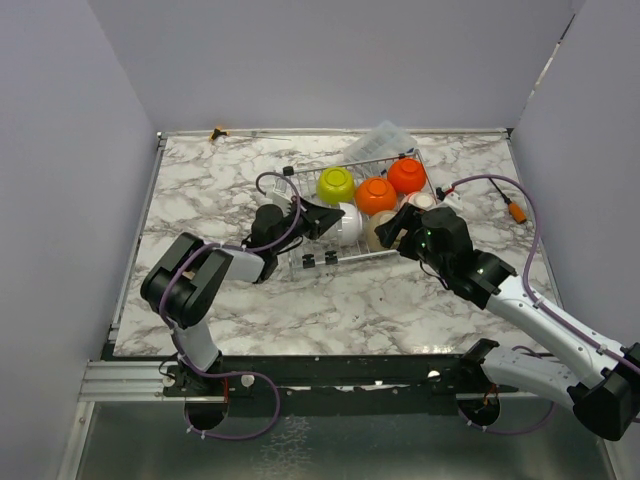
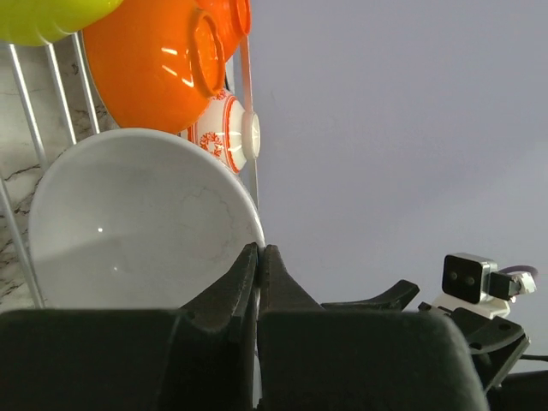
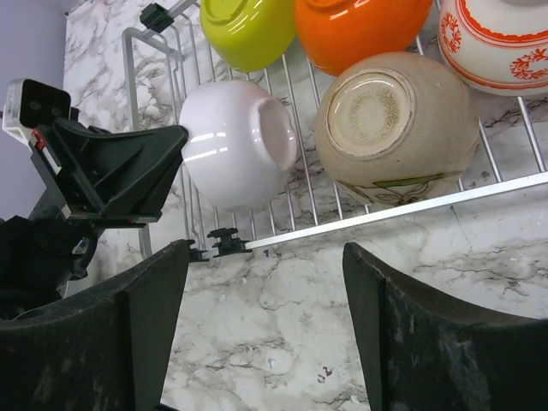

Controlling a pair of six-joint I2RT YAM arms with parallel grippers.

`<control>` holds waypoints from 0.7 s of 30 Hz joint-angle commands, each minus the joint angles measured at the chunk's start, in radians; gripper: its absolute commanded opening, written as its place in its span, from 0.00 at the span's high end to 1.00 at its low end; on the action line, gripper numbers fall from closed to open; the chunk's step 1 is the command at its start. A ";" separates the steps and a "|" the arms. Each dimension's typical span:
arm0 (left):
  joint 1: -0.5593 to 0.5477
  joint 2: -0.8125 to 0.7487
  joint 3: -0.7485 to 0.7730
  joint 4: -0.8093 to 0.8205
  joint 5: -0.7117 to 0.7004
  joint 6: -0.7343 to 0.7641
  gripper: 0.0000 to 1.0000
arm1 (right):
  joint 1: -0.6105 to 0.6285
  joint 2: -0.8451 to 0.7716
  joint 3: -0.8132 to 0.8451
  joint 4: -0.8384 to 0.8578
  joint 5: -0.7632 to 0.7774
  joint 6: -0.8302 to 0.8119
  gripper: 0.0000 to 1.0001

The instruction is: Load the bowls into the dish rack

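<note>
— Left gripper (image 2: pixel 259 257)?
— Pinched thin on the rim of the white bowl (image 2: pixel 145 223), tipped on its side in the near-left part of the dish rack (image 3: pixel 411 208).
— And the right gripper (image 3: pixel 265 257)?
— Spread wide, empty, hanging over the rack's near rail, just short of the beige bowl (image 3: pixel 394 128) with its foot ring facing up.
— Room to move?
— Bare marble table (image 1: pixel 220 180) to the left and near side. Lime bowl (image 3: pixel 248 30), orange bowl (image 3: pixel 360 30) and red-patterned bowl (image 3: pixel 505 43) crowding the far rows.
— Seen from above only?
— Clear plastic bag (image 1: pixel 380 140) at the rack's far side, close to a second orange bowl (image 1: pixel 407 175).
</note>
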 commanded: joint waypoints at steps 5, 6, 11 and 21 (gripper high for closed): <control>0.049 -0.040 -0.122 0.096 -0.033 -0.062 1.00 | -0.003 0.001 -0.013 -0.018 0.001 0.014 0.23; 0.056 -0.046 -0.130 0.094 -0.034 -0.061 1.00 | -0.003 0.002 -0.012 -0.017 0.000 0.014 0.23; 0.086 -0.071 -0.150 0.040 -0.033 -0.049 0.87 | -0.003 0.010 -0.011 -0.012 -0.006 0.016 0.23; 0.131 -0.149 -0.095 -0.290 -0.054 0.032 0.58 | -0.003 0.021 -0.010 -0.007 -0.012 0.015 0.23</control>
